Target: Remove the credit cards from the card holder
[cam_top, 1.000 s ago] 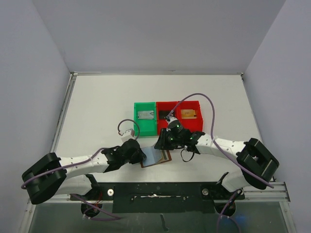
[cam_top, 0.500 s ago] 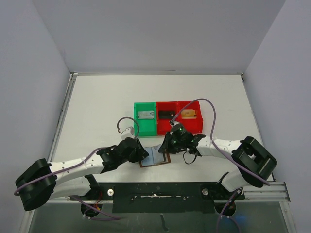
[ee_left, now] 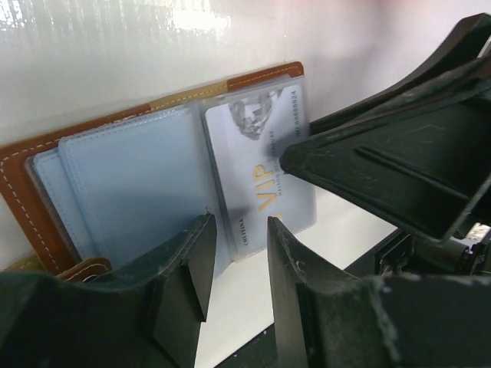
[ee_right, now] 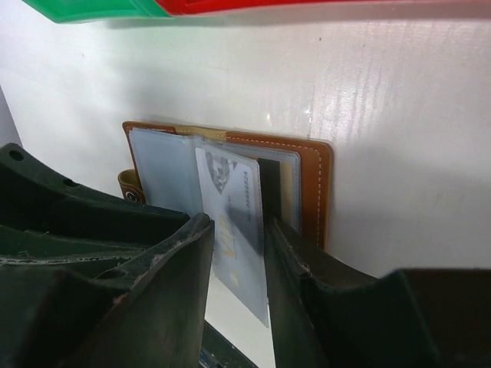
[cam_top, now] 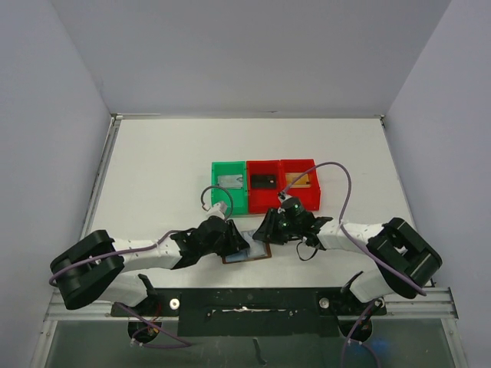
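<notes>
The brown card holder [cam_top: 263, 252] lies open and flat near the table's front, between my two grippers. In the left wrist view its pale blue panels [ee_left: 130, 184] face up. A grey-white credit card [ee_left: 261, 161] marked VIP sticks partway out of a clear sleeve. My left gripper [ee_left: 238, 228] is open by a narrow gap, with the card's near corner just past its tips. My right gripper [ee_right: 238, 224] is open too and straddles the same card [ee_right: 230, 188]. One of its fingertips [ee_left: 295, 157] rests on the card's face. The pale blue card cannot be told apart from the panels.
Just behind the wallet stand a green bin [cam_top: 230, 208] and two joined red bins [cam_top: 282, 205], each with a small item inside. Purple cables loop above both wrists. The black base rail [cam_top: 253, 303] runs along the table's near edge.
The right gripper has come down a little over the wallet. The left gripper has slid right over the wallet's left side, so both now crowd over it.
</notes>
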Action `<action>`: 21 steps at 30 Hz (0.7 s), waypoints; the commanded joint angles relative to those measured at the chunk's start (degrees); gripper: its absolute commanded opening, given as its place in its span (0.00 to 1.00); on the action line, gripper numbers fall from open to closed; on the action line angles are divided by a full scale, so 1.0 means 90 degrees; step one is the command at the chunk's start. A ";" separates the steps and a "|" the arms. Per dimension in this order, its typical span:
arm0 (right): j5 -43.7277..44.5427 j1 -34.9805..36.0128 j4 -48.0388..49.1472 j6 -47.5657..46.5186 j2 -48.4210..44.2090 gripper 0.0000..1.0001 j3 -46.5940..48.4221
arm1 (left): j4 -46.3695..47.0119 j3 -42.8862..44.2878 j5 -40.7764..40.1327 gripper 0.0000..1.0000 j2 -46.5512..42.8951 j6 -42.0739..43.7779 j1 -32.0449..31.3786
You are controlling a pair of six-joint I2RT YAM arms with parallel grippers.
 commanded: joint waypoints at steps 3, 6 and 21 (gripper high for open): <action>0.0536 -0.0039 -0.0730 -0.0312 -0.0403 0.35 0.0116 | 0.0333 0.0218 -0.0067 0.31 0.0112 -0.0176 -0.0058; 0.0435 -0.0039 -0.0842 -0.0489 -0.0319 0.35 0.0212 | 0.0343 0.0149 -0.0126 0.29 0.0163 -0.0265 -0.0058; 0.0260 0.0042 -0.1043 -0.0813 0.0133 0.11 0.0492 | 0.0975 -0.0193 -0.0073 0.22 0.0425 -0.0594 -0.0058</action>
